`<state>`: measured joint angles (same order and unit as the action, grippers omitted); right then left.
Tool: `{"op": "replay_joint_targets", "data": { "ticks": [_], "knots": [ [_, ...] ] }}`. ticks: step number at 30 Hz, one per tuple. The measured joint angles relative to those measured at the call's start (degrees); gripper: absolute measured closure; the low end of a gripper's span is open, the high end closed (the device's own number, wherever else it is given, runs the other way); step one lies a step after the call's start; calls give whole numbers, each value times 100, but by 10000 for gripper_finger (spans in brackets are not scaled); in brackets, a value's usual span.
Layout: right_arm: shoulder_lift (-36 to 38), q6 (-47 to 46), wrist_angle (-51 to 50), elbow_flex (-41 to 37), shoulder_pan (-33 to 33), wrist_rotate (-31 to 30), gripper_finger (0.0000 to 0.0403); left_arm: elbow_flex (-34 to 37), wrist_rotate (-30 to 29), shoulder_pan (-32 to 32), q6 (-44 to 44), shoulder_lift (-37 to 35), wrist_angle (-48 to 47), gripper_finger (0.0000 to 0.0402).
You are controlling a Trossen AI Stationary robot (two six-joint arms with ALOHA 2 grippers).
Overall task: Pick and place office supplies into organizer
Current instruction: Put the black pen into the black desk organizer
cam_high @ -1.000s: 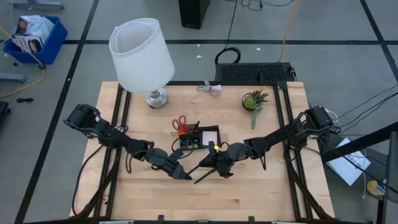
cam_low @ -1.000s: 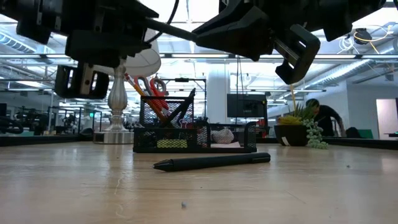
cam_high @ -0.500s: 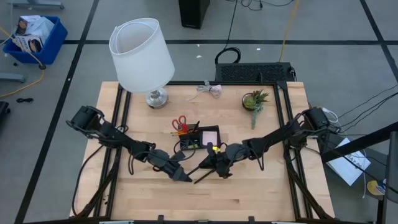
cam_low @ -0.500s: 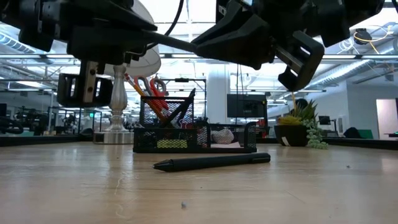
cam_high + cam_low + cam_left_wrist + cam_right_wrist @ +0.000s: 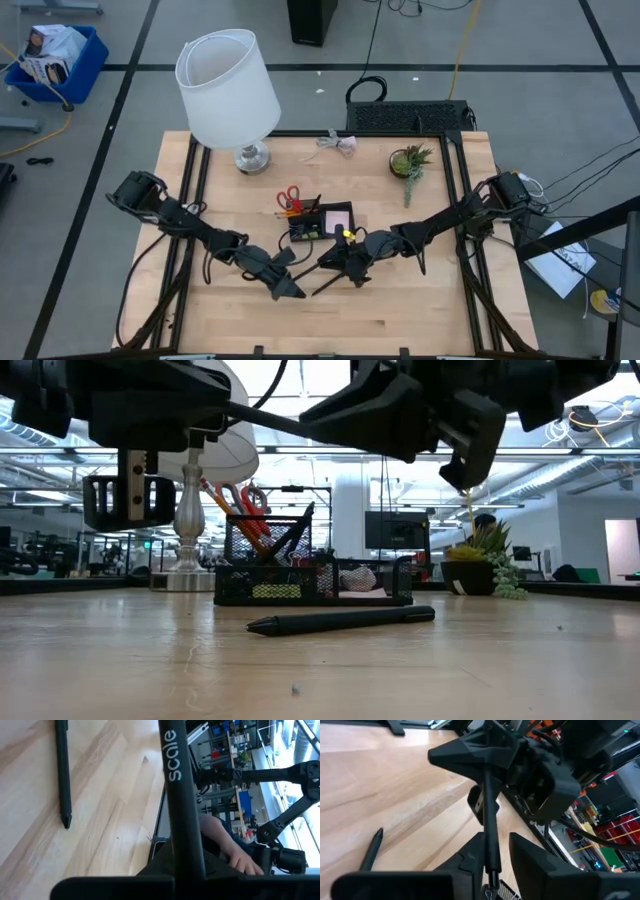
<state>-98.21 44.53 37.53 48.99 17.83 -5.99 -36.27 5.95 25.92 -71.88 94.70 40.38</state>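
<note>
Writing: white lettering "scale" runs along a slim black pen (image 5: 175, 780) in the left wrist view. No other text is legible.

Left end effector (image 5: 282, 280) is shut with nothing between its fingers, at one end of that pen, above the tabletop (image 5: 400, 310) and on the near side of the organizer (image 5: 270, 550). The right end effector (image 5: 335, 262) is just beside it at the pen's other end. Its fingers (image 5: 470, 862) are narrowly parted with the shaft between them, and a gap shows on one side, so it looks loose rather than pinched. The pen spans the two, clear of the wood.

A second black pen (image 5: 340, 620) lies flat on the tabletop in front of the organizer, close below both end effectors and touching nothing.

The organizer sits mid-table. Red-handled scissors (image 5: 289, 195) and orange pencils (image 5: 215, 500) stand in its rear cup, and a pink pad (image 5: 338, 217) lies in it.

Room: the near strip of tabletop is bare wood. The lamp (image 5: 228, 85) and the plant (image 5: 410, 160) stand well back by the far edge.

Hidden: the low view cuts off both arms at the top, and the organizer's mesh wall screens its compartments. A pale shape (image 5: 235, 855) beyond the table edge is possibly a person's arm.
</note>
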Motion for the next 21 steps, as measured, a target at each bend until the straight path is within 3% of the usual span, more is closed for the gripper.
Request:
{"op": "replay_joint_targets", "data": {
  "ticks": [5, 12, 21],
  "knots": [
    [20, -73, -192, 2, 64, -12, 316, 0, -157, 126, 84, 0, 4, 398],
    [20, 35, -86, 2, 157, -14, 382, 0, -194, 163, 90, 0, 6, 396],
    [20, 55, -136, 2, 220, -5, 380, 0, 132, 135, -35, -2, 11, 385]
  ]
}}
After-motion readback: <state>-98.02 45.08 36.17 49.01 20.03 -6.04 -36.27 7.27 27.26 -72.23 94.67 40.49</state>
